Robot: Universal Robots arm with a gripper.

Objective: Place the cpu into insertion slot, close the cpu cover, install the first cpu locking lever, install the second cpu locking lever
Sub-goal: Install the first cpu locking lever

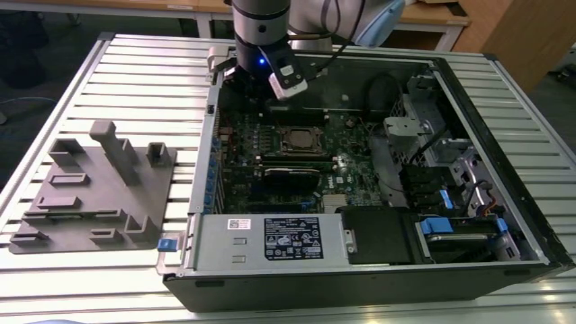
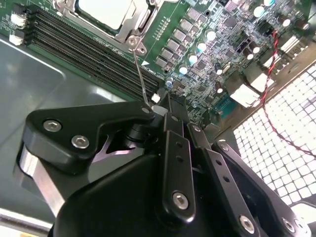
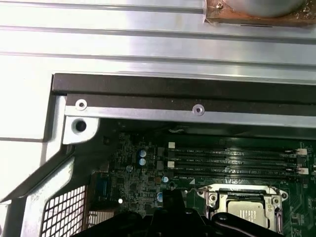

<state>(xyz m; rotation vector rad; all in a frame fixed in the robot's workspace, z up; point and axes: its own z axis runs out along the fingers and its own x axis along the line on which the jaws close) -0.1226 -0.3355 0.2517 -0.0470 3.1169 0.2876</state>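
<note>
1. Tool [image 1: 283, 88] on the arm [image 1: 261, 20] hangs inside the open computer case [image 1: 517, 148] in the exterior view, over the far part of the green board [image 1: 355, 172] and just beyond the insertion slot [image 1: 279, 143]. The cpu [image 1: 301, 141] sits in that slot with its dull silver top facing up. The case lies on a slatted metal counter [image 1: 135, 81]. A grey fixture [image 1: 99, 182] rests on the counter to the exterior view's left of the case, and a labelled box [image 1: 288, 237] fills the case's near end.
2. In the second wrist view the tool's fingers [image 2: 170, 116] are drawn narrow, tips together with no gap to be seen. A thin wire locking lever [image 2: 139, 74] rises from the corner of the socket, and its free end reaches the fingertips. Whether it is pinched or merely touched cannot be told. The cpu cover [image 2: 138, 20] lies flat over the cpu, whose silver top shows through the window. Long dark memory slots [image 2: 84, 47] run just beside the socket, between it and a bare grey metal panel [image 2: 34, 84].
3. In the first wrist view the tool's black body sits near the socket, where the cpu lies framed by the cover's silvery rim. The memory slots lie between the socket and the case's black edge, with the counter's slats beyond
</note>
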